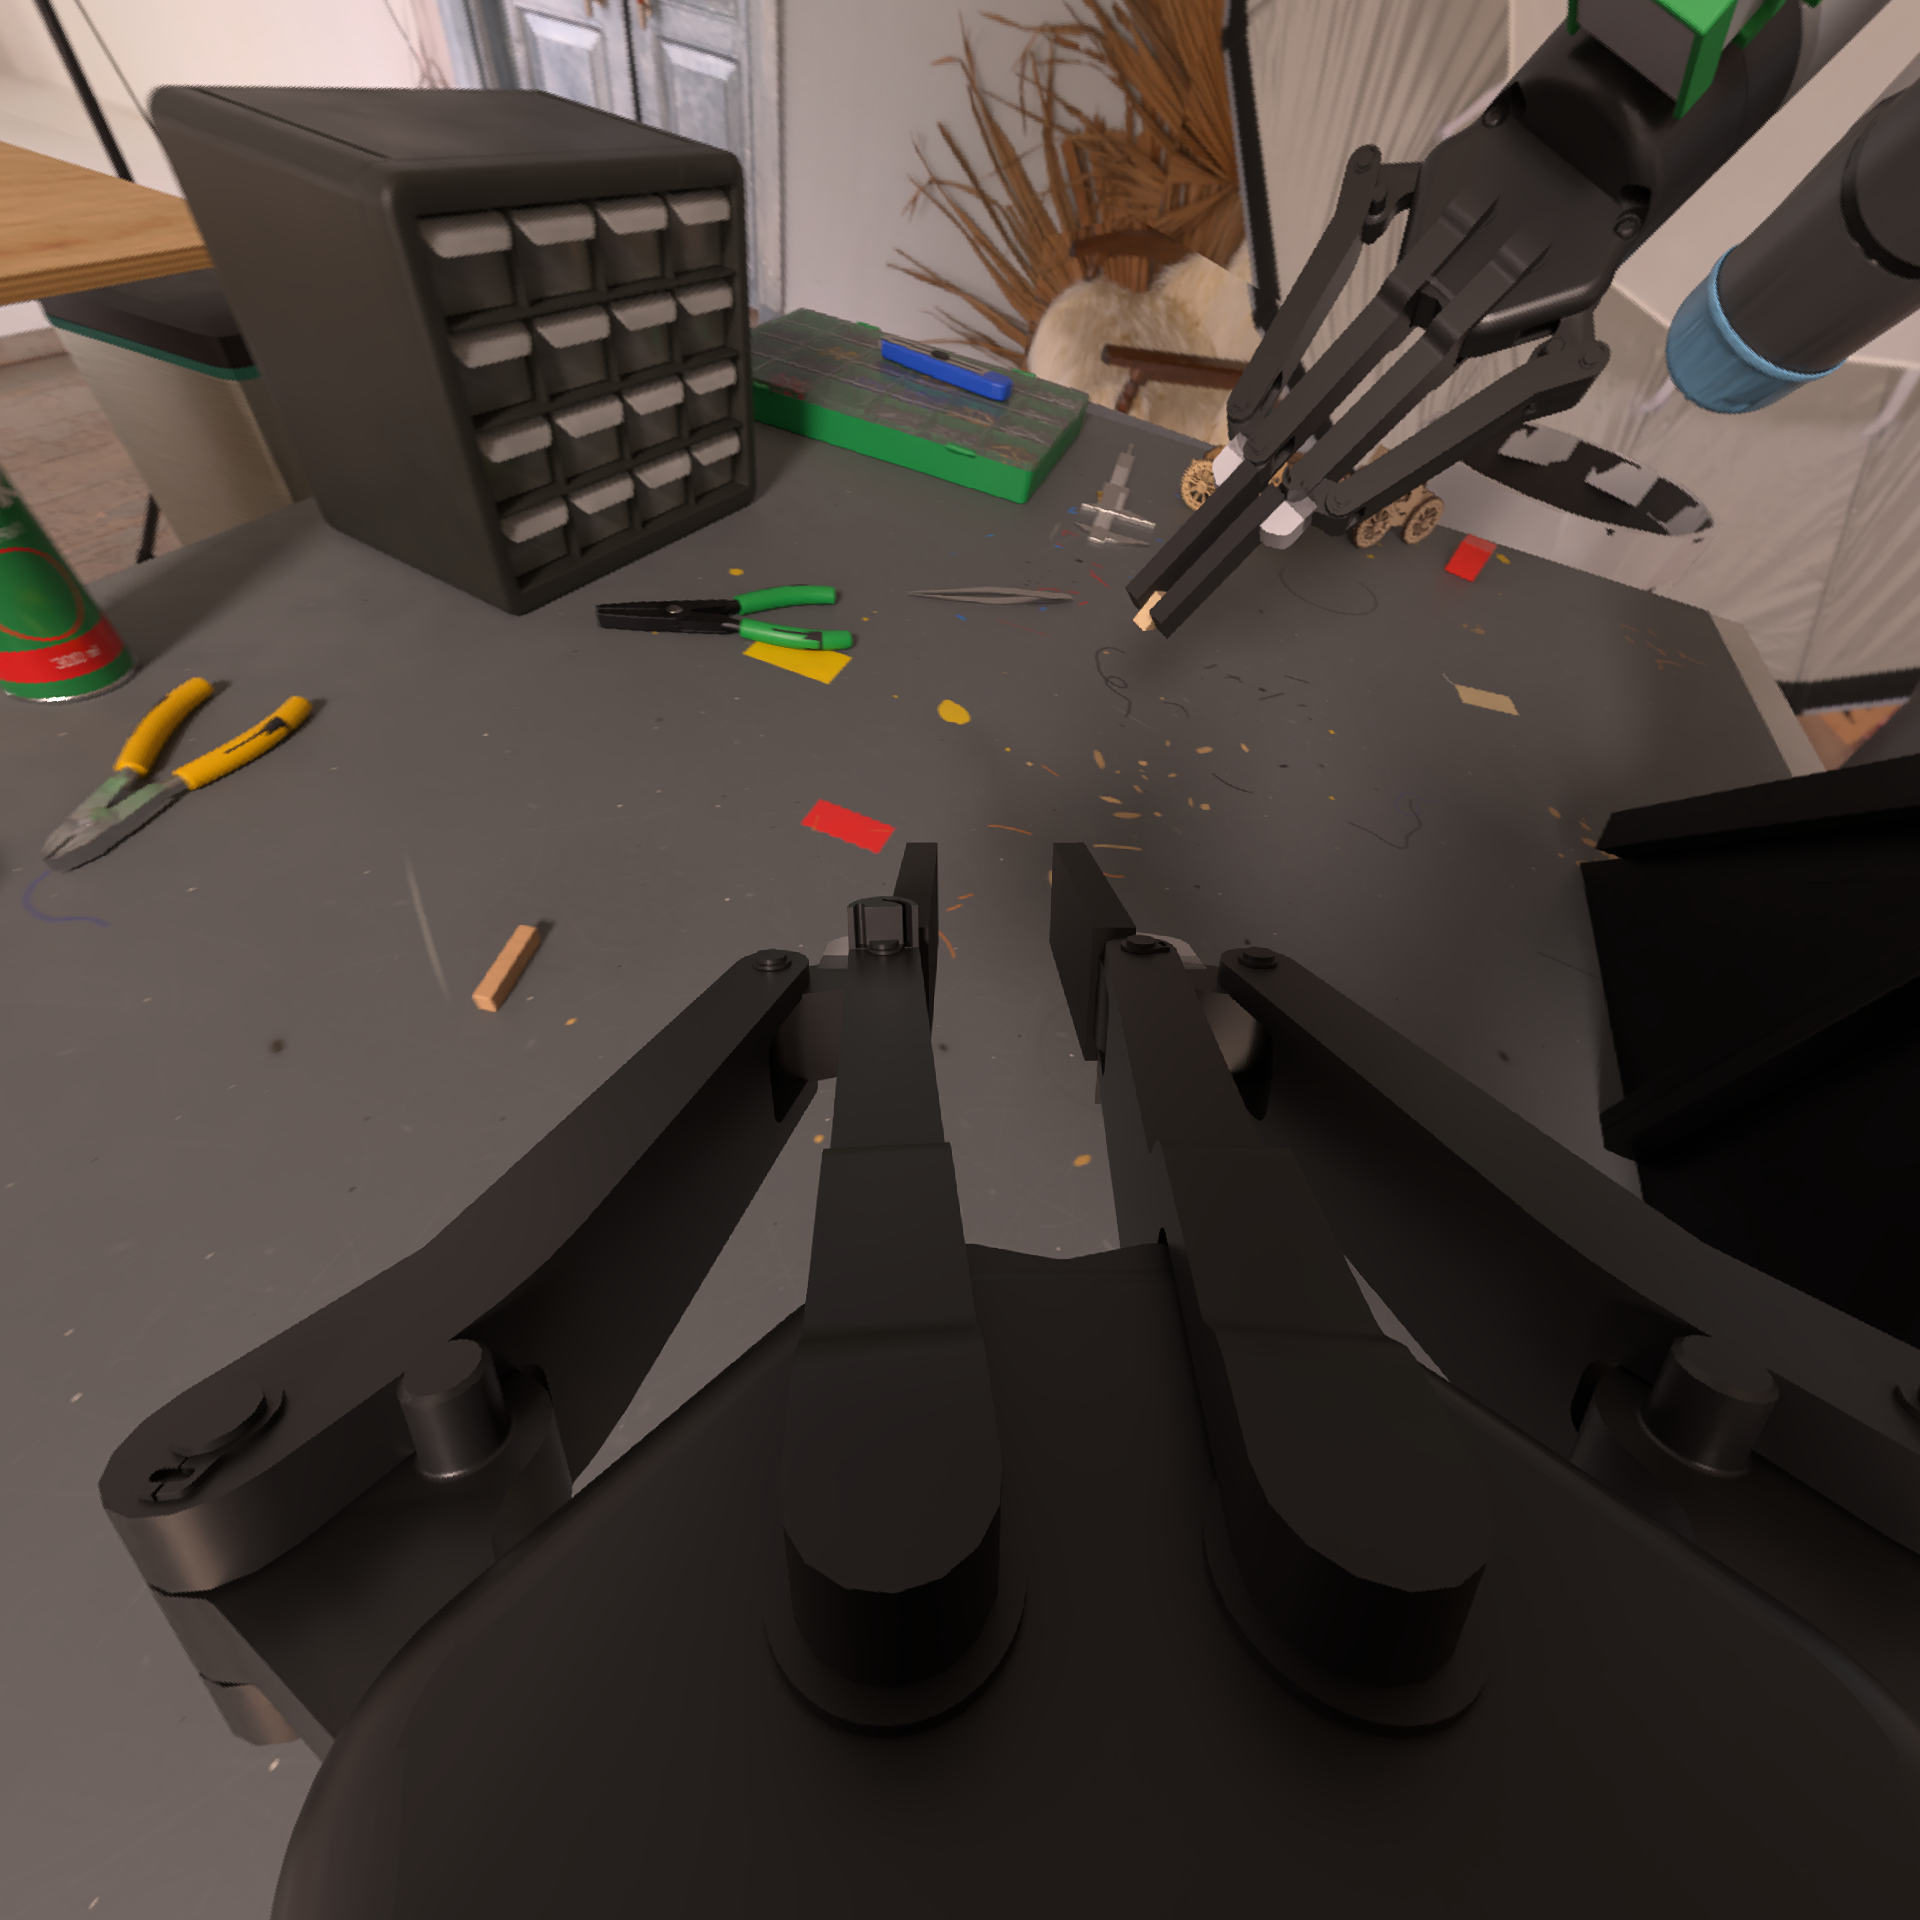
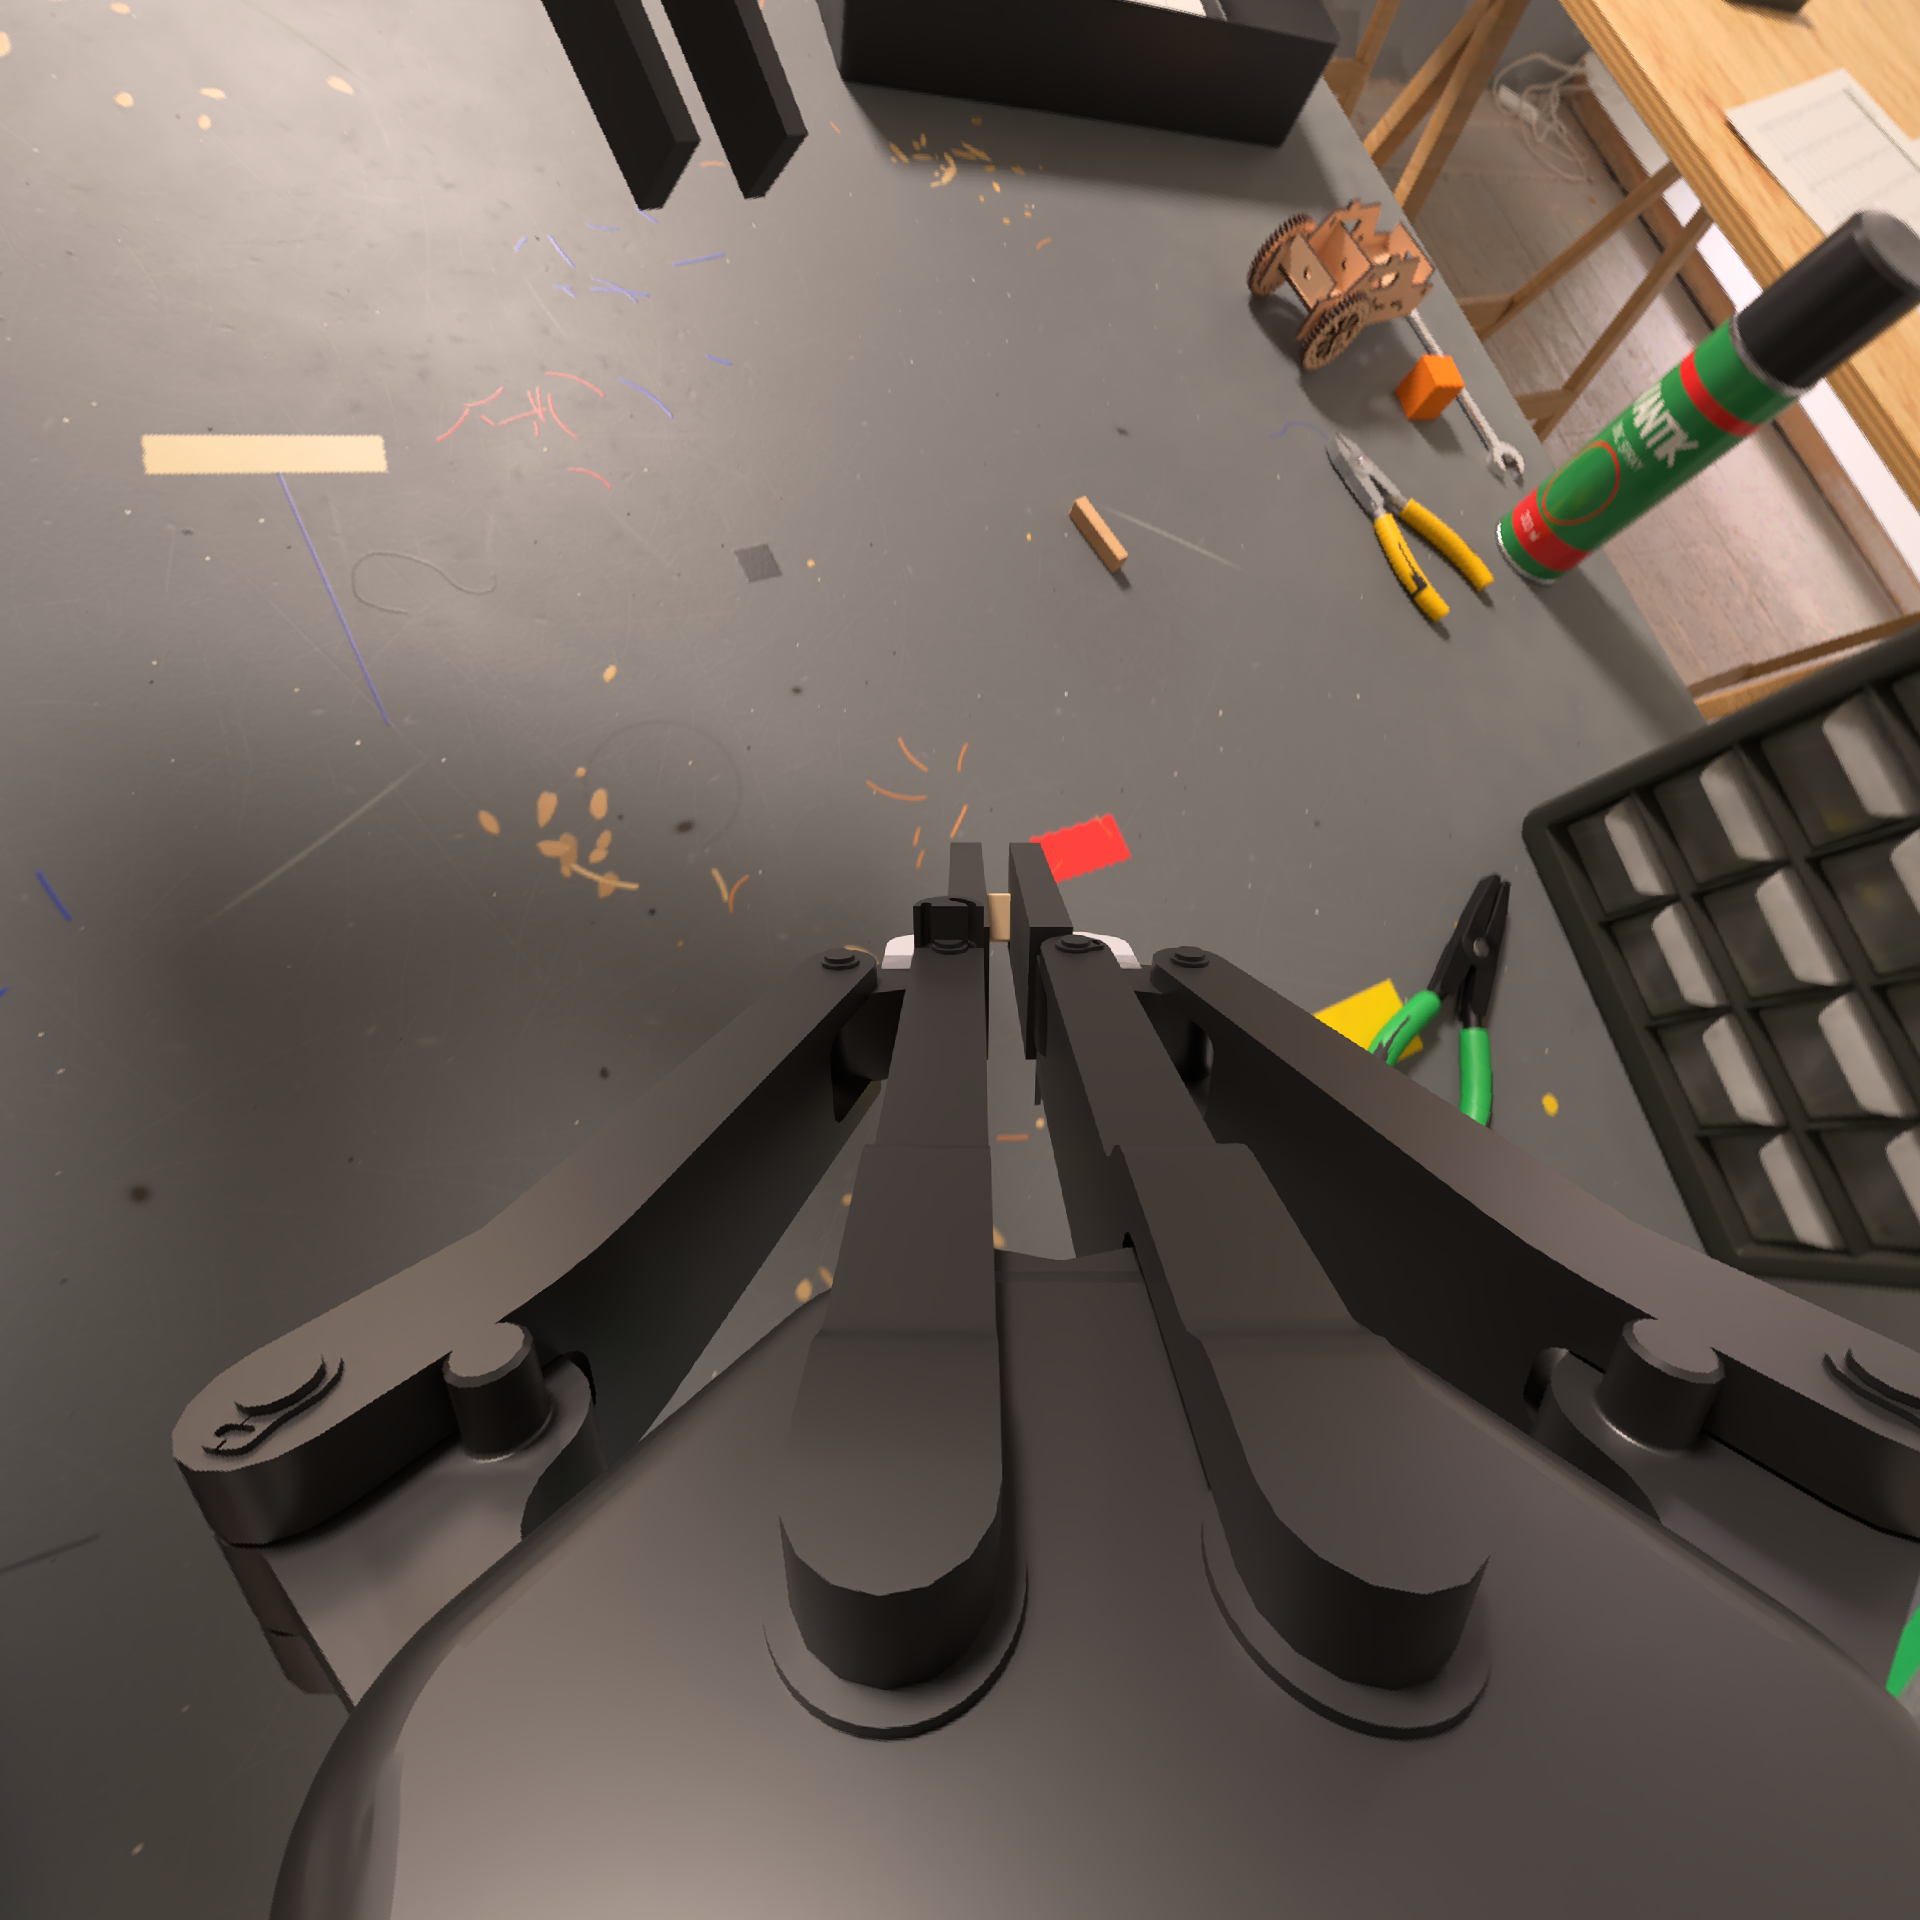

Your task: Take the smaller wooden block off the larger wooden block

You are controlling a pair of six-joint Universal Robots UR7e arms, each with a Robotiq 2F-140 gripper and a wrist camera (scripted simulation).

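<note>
Right gripper [image 2: 995, 878] pinches the small wooden block [image 2: 1000, 916] at its fingertips: light, stiff, likely slippery. Left gripper [image 1: 992, 883] parted, empty. Larger block [image 1: 507, 967] lies flat on the table [image 1: 623, 1039].

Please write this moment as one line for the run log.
right gripper: shut on smaller wooden block, lifted above table | left gripper: open, empty | larger wooden block: flat on table, alone

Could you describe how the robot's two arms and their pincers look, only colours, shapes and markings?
Both the left pincer and the right pincer are matte black: two flat straight fingers on jointed linkage bars with round pins. On the right pincer, white joint pieces show. Its dark grey tubular arm carries a light blue ribbed ring and green blocks at the wrist.
</note>
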